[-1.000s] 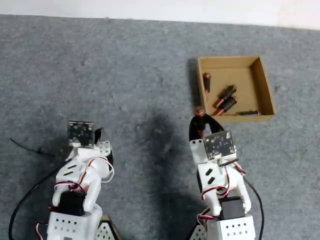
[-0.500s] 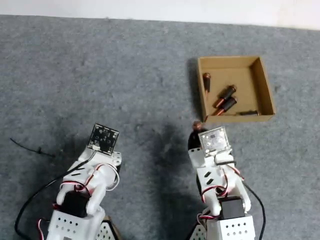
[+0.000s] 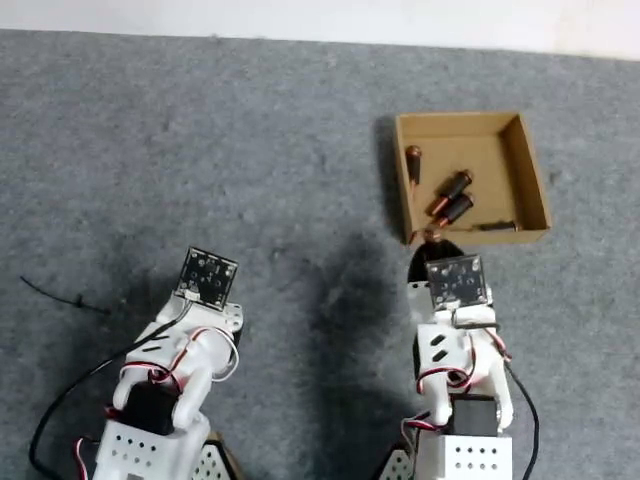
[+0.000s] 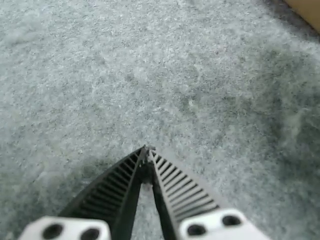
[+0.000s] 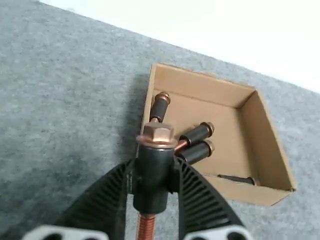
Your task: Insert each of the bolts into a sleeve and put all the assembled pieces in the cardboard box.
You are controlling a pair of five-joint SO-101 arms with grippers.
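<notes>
The right gripper (image 5: 152,172) was clamped on a black sleeve (image 5: 150,192), and the copper bolt (image 5: 158,134) ran right through it: hex head out past the fingertips, threaded shank poking back toward the wrist. The piece's long axis followed the gripper's own line and pointed straight at the cardboard box (image 5: 260,125). From the high view, the bolt head sat just short of the box's near wall (image 3: 470,238), so the box lay dead ahead of that arm and very close. Four pieces (image 5: 197,133) lay inside on the box floor, three toward the side facing the other arm and one by the near wall toward the right corner. The left gripper (image 4: 146,150) had its jaws pinched together on nothing, low over the grey carpet (image 4: 210,75) and well apart from the box. The right arm was by far the nearer. My read: the drop called for a short carry forward over that wall.
</notes>
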